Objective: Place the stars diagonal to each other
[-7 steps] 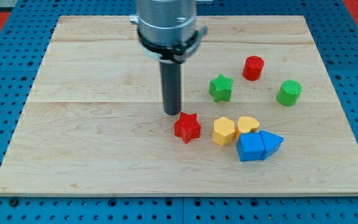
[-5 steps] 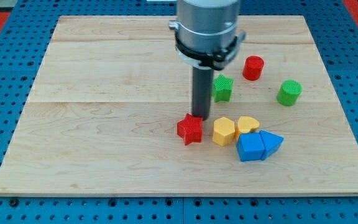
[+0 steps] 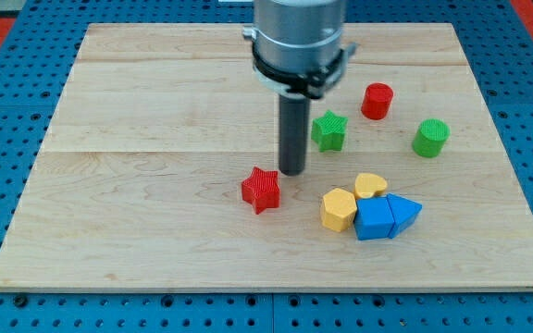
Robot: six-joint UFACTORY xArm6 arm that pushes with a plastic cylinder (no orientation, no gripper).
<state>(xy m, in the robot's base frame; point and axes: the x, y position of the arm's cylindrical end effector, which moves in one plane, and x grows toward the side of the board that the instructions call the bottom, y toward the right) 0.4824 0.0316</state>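
On the wooden desk (image 3: 137, 111), my tip (image 3: 291, 172), a bare rod with no claw to open or hold anything, stands between the red star (image 3: 261, 190), lower-left, and the green star (image 3: 329, 130), upper-right.

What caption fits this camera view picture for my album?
My tip sits just up-right of the red star, with the green star farther up-right on the wooden board.
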